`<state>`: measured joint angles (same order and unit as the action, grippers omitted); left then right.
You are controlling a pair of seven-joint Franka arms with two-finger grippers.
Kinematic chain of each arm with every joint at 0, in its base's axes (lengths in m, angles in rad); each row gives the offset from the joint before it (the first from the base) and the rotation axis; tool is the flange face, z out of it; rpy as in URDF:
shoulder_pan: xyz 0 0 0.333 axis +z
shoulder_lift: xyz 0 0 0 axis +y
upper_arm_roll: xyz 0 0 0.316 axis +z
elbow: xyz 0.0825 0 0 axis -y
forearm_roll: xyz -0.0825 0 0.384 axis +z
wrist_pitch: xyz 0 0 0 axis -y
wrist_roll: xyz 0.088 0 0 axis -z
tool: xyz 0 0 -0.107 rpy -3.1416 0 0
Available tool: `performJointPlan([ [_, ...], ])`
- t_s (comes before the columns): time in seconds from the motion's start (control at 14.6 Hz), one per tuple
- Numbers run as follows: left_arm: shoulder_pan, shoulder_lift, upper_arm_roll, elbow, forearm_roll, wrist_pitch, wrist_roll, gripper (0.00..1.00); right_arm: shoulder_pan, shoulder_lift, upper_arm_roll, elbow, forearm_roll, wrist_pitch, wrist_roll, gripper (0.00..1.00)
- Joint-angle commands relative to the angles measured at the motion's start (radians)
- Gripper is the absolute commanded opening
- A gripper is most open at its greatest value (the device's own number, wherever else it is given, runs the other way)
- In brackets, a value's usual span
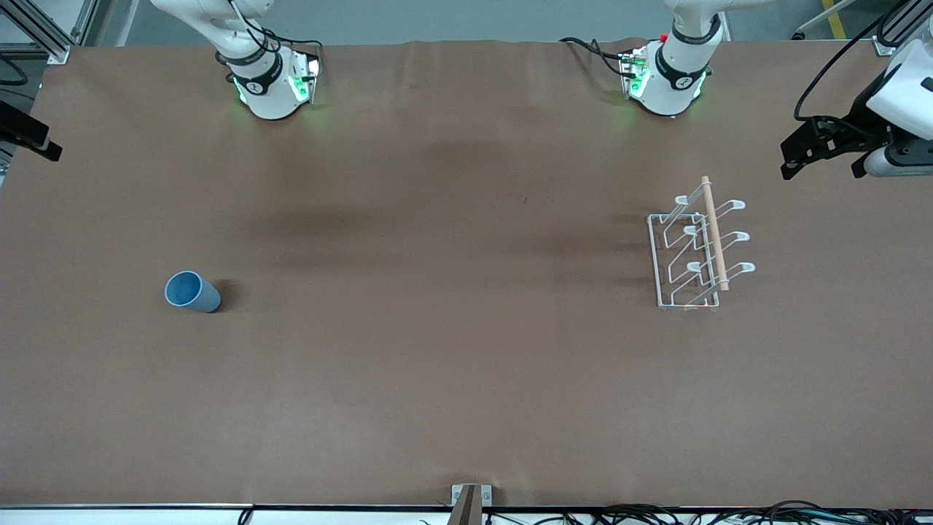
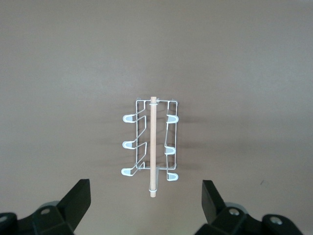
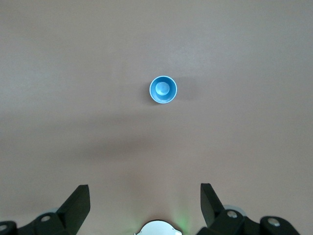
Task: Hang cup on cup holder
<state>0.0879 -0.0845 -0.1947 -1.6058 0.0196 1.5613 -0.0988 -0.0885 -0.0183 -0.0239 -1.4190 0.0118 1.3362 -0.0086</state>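
The light-blue cup (image 1: 192,292) stands upright, mouth up, toward the right arm's end of the table; the right wrist view shows it from high above (image 3: 163,89). The white wire cup holder (image 1: 696,248) with its wooden rod (image 1: 714,233) stands toward the left arm's end, and its prongs are bare; it also shows in the left wrist view (image 2: 151,147). My left gripper (image 1: 820,157) is open and empty, high beside the holder at the table's end (image 2: 145,205). My right gripper (image 3: 145,205) is open and empty, high at the right arm's end, partly in the front view.
Both arm bases (image 1: 270,84) (image 1: 667,80) stand at the edge farthest from the front camera. My right gripper (image 1: 29,138) juts in at the right arm's end. A small metal bracket (image 1: 471,499) sits at the nearest edge. Brown cloth (image 1: 437,328) covers the table.
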Motion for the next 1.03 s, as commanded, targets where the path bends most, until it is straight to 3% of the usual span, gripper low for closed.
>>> performJointPlan([
  [0.0,-0.002,-0.008,-0.002,0.006,-0.003,-0.018,0.008,1.00,-0.019,-0.009,0.012,-0.008,0.005,0.001,-0.004,0.99],
  [0.55,-0.005,-0.001,0.000,0.015,-0.001,-0.018,0.007,1.00,-0.022,0.006,0.010,-0.008,0.005,0.049,-0.007,0.99],
  [0.96,0.000,0.026,0.000,0.044,-0.001,-0.018,0.007,1.00,-0.028,0.075,0.010,-0.017,0.005,0.123,-0.011,0.99],
])
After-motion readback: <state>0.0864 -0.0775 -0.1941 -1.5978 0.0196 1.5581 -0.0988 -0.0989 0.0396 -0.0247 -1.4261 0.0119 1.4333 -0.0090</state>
